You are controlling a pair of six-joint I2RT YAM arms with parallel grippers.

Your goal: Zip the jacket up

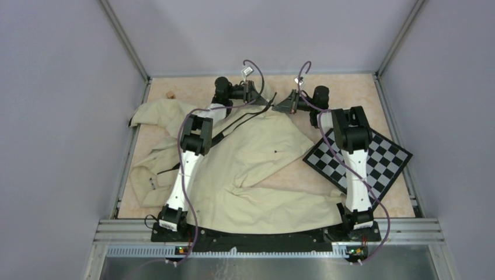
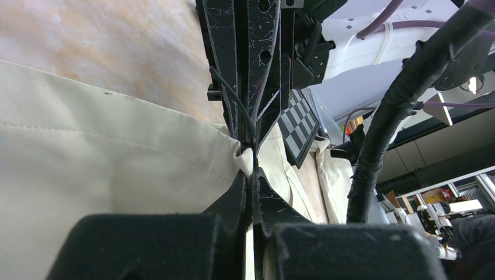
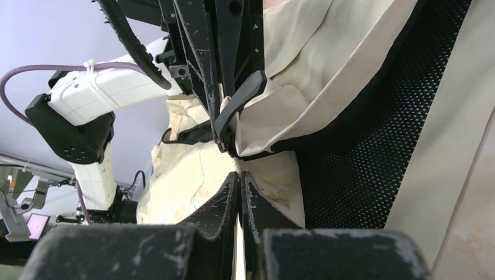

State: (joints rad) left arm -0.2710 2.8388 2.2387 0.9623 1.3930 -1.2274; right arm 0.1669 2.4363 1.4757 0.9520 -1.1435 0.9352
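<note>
readable text: none in any of the three views.
jacket (image 1: pixel 257 169): plain cream cloth with a black mesh lining; no label, brand or print can be made out on it.
cable tag (image 1: pixel 247 70): small white slip at the far end of the desk (image 1: pixel 350 87); any print on it is too small to read.
checkerboard (image 1: pixel 363 159): black and white squares only, no legible letters or numbers.
arm shell (image 2: pixel 373 46): white casing, nothing legible.
screen (image 3: pixel 36 224): small lit display in the background; its content is too small to read.
</note>
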